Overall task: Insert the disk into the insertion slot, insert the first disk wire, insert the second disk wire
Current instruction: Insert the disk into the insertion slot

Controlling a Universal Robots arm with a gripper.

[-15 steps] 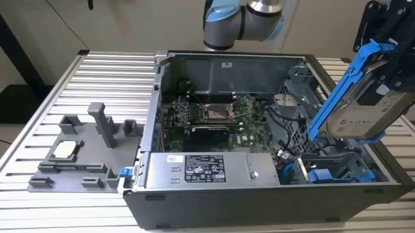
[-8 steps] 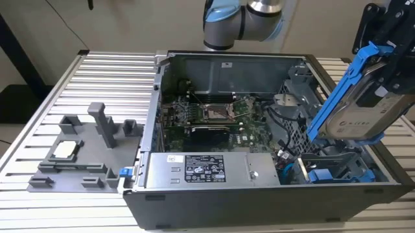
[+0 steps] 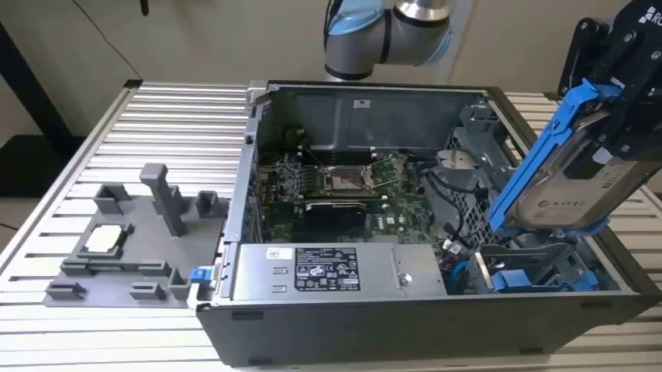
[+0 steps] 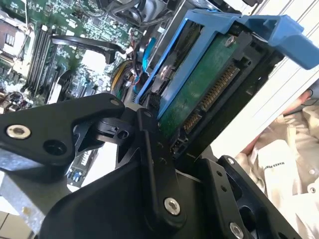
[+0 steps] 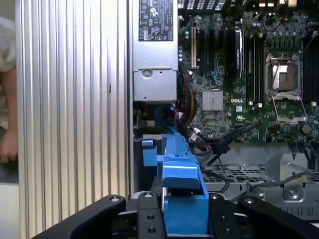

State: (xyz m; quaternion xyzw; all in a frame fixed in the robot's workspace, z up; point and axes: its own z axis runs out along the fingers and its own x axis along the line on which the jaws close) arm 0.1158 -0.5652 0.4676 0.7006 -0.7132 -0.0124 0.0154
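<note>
Step 1 of 3 is the one you are in, by my reading: the disk [image 3: 563, 182] is not yet in the insertion slot [image 3: 529, 260], so the 2 wire steps have nothing to plug into. Your end effector [image 5: 184, 219] is closed on the disk, with its black fingers [image 4: 152, 154] clamped against the 2 broad faces near the connector end. In the exterior view the disk hangs tilted at the right of the frame, above the slot and apart from it. Its lower end is the part nearest the drive cage, in the lower right corner of the computer case [image 3: 414, 329].

I judge that the insertion calls for squaring up. The disk leans and the bay is narrow, just taking 1 carrier, so you need the blue frame's edges parallel with the cage walls. Black cables [image 3: 447, 198] lie just beside the cage and could snag.

The disk is a flat, rectangular, silver-grey slab with a white label on 1 face. The second wrist view shows a green circuit board with a toothed connector on the other face. Its carrier is smooth, bright blue moulded plastic. The cage is dark grey sheet metal, and the table [image 3: 155, 116] is ribbed, pale metal slats.
</note>
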